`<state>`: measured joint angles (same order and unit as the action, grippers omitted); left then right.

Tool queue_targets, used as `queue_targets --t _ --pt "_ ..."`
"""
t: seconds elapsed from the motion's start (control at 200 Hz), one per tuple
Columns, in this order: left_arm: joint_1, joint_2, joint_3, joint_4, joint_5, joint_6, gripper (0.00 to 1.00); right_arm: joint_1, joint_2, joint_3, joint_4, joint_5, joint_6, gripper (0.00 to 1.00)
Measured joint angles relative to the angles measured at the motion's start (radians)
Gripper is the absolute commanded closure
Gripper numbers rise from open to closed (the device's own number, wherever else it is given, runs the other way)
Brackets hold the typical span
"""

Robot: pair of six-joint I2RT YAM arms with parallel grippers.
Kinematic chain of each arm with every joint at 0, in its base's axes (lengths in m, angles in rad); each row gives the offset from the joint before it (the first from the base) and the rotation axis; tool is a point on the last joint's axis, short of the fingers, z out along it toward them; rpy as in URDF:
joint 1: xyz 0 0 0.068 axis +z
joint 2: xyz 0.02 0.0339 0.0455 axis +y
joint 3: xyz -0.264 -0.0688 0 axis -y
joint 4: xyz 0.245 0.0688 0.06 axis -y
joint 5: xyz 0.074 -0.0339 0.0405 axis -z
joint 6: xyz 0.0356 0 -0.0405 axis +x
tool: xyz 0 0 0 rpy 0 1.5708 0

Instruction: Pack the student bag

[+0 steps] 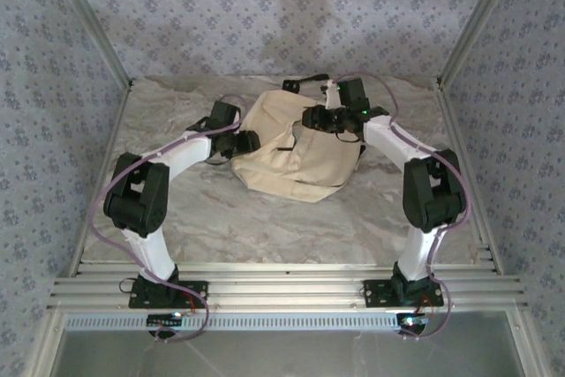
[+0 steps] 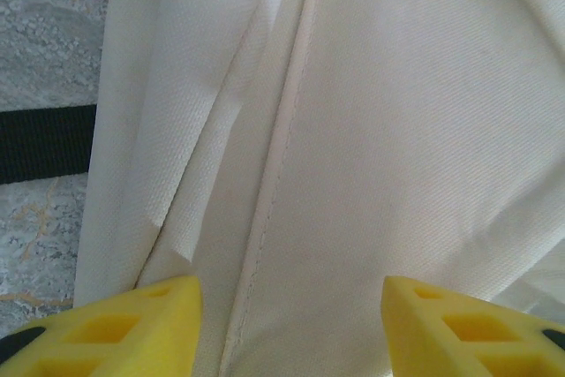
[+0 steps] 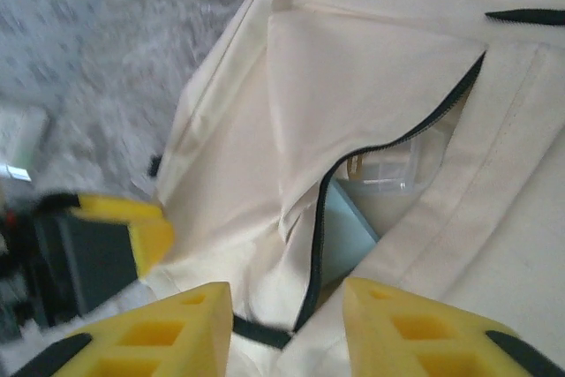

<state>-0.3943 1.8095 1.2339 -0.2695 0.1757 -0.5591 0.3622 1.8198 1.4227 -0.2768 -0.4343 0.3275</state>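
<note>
The student bag (image 1: pixel 291 161), cream fabric with black zippers, lies in the middle of the table. My left gripper (image 1: pixel 250 141) is at the bag's left edge. Its yellow fingers stand apart over flat bag fabric and a seam (image 2: pixel 274 174), so it is open (image 2: pixel 291 328). My right gripper (image 1: pixel 309 118) hovers over the bag's upper right, open (image 3: pixel 287 324), straddling the black zipper line (image 3: pixel 322 218). The pocket gapes there, showing a light-blue flat item (image 3: pixel 344 236) and a clear plastic box (image 3: pixel 388 174) inside. One left finger (image 3: pixel 132 227) also appears in the right wrist view.
The marbled tabletop (image 1: pixel 265 227) has free room in front of the bag. A black strap (image 2: pixel 44 143) lies on the table left of the bag, and strap ends (image 1: pixel 305 83) trail behind it. Patterned walls close in three sides; metal rails (image 1: pixel 282 289) run along the near edge.
</note>
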Motion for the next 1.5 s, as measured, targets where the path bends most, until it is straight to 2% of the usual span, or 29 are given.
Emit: queue_targets --t 0.195,0.37,0.505,0.665,0.725,0.78,0.825,0.929,1.159,1.364,1.499 --pt "0.002 -0.027 0.002 -0.007 0.0 -0.001 0.43 0.165 0.0 0.041 -0.18 0.17 -0.276 0.4" --pt "0.009 -0.046 -0.029 -0.002 0.0 -0.019 0.43 0.288 0.028 0.063 -0.227 0.311 -0.46 0.36" --pt "0.018 -0.05 -0.076 -0.003 0.0 -0.031 0.43 0.334 0.086 0.106 -0.244 0.416 -0.549 0.36" --pt "0.019 -0.05 -0.087 0.0 0.006 -0.038 0.43 0.339 0.157 0.156 -0.252 0.504 -0.616 0.38" --pt "0.019 -0.05 -0.088 0.003 0.008 -0.037 0.43 0.337 0.179 0.169 -0.252 0.525 -0.631 0.43" --pt "0.019 -0.05 -0.089 0.005 0.011 -0.038 0.43 0.334 0.196 0.176 -0.251 0.536 -0.642 0.53" --pt "0.019 -0.05 -0.089 0.005 0.011 -0.037 0.43 0.334 0.203 0.177 -0.252 0.544 -0.649 0.7" --pt "0.021 -0.042 -0.089 0.01 0.011 -0.037 0.43 0.329 0.215 0.194 -0.257 0.549 -0.658 1.0" --pt "0.042 0.047 -0.078 0.038 0.023 -0.036 0.43 0.26 0.197 0.206 -0.258 0.414 -0.581 1.0" --pt "0.069 0.117 0.019 0.034 0.018 -0.017 0.44 0.163 0.138 0.206 -0.24 0.304 -0.495 1.0" --pt "0.073 0.157 0.097 0.01 -0.015 0.019 0.44 0.134 0.134 0.206 -0.228 0.237 -0.445 1.0"
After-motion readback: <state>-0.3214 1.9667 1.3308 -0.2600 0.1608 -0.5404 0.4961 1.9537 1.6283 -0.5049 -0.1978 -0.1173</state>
